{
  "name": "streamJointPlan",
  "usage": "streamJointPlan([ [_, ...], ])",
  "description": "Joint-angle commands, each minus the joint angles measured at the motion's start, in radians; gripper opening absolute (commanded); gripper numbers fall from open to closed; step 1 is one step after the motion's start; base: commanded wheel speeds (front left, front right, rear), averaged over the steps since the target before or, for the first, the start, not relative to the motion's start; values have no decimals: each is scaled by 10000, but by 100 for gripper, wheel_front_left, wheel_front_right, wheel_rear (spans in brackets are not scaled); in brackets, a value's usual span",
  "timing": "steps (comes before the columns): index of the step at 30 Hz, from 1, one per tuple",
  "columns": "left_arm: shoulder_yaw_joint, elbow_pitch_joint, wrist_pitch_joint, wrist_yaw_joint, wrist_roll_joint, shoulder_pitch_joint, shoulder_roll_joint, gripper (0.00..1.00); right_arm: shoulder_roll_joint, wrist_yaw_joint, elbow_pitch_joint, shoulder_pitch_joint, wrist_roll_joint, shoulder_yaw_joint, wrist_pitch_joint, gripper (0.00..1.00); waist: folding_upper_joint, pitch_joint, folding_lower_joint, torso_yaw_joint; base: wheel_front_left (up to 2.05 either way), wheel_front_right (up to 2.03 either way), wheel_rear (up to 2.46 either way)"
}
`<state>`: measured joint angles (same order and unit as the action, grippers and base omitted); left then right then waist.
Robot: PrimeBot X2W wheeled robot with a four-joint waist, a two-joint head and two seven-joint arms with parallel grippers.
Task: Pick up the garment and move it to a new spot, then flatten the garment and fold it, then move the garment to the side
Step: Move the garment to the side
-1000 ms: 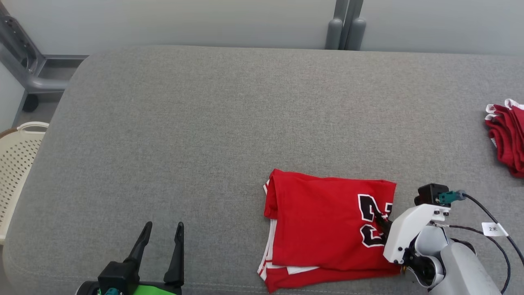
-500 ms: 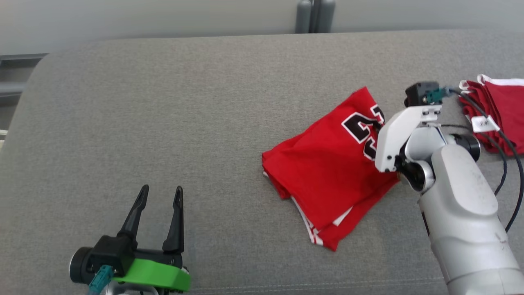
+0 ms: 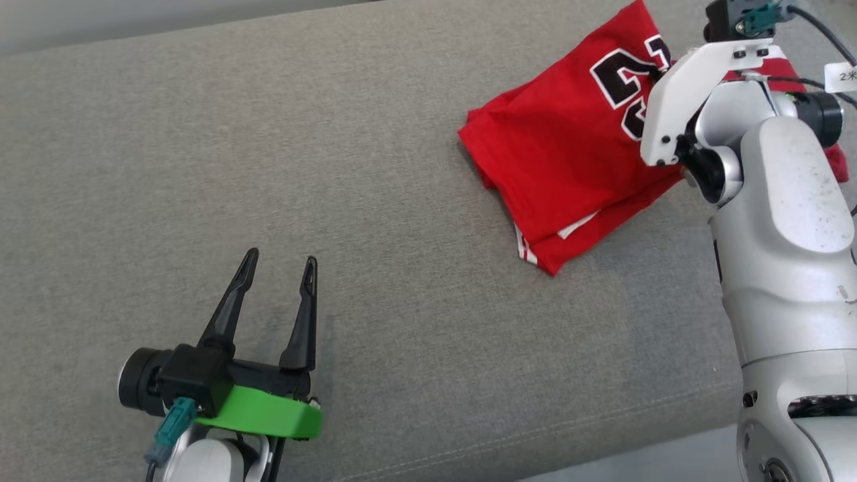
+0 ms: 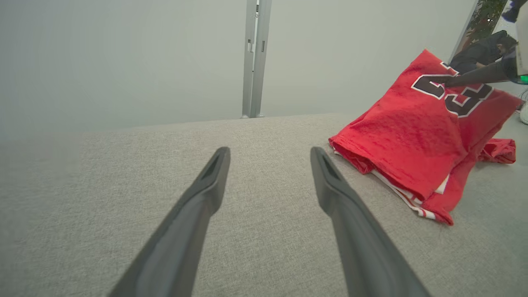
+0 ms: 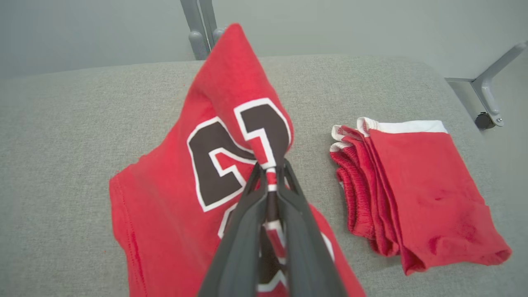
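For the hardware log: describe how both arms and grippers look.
Left gripper: two long, tapered black fingers on a black base, a bright green band behind it and a teal cable plug. Right gripper: matching dark fingers; white angled bracket carrying a black camera with a teal plug, black cables with a white tag, speckled pale grey forearm.

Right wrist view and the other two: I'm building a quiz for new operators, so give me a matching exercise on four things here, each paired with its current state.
Things:
1. numbered jersey
2. folded red clothes
3. left gripper
4. right gripper

States:
A. fingers apart, holding nothing
B. lying on the gray pad, untouched
C. fingers closed on red fabric
D. one part pulled up, the rest trailing on the pad

Pairs: 1-D, 2-B, 3-A, 4-C
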<state>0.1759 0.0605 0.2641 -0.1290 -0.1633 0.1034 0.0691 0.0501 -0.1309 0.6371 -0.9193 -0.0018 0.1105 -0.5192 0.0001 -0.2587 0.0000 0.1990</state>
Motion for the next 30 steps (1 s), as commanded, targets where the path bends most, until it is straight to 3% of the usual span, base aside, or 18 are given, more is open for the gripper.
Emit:
streamJointPlan([
  [1, 16, -38, 1, -21, 83, 216, 93, 100, 5, 7, -82, -156, -144, 44, -9, 0, -1, -611, 0, 762, 0, 0, 0],
  [13, 368, -71, 2, -22, 112, 410, 486, 100, 901, 7, -211, -1078, -1087, 972, 65, 0, -1, -1137, 0, 1100, 0, 0, 0],
  [24, 856, -5, 1, -22, 136, 729, 910, 100, 1979, 10, 684, -1710, -2486, 2843, 378, 0, -1, -1777, 0, 232, 0, 0, 0],
  [29, 1127, -79, 2, -22, 206, 765, 1036, 100, 2288, 12, 892, -1724, -3350, 4235, 560, 0, -1, -2114, 0, -230, 0, 0, 0],
  [30, 1177, -104, 1, -22, 206, 789, 1061, 100, 2271, 10, 952, -1725, -3520, 4482, 635, 5, -1, -2164, 0, -291, 0, 0, 0],
])
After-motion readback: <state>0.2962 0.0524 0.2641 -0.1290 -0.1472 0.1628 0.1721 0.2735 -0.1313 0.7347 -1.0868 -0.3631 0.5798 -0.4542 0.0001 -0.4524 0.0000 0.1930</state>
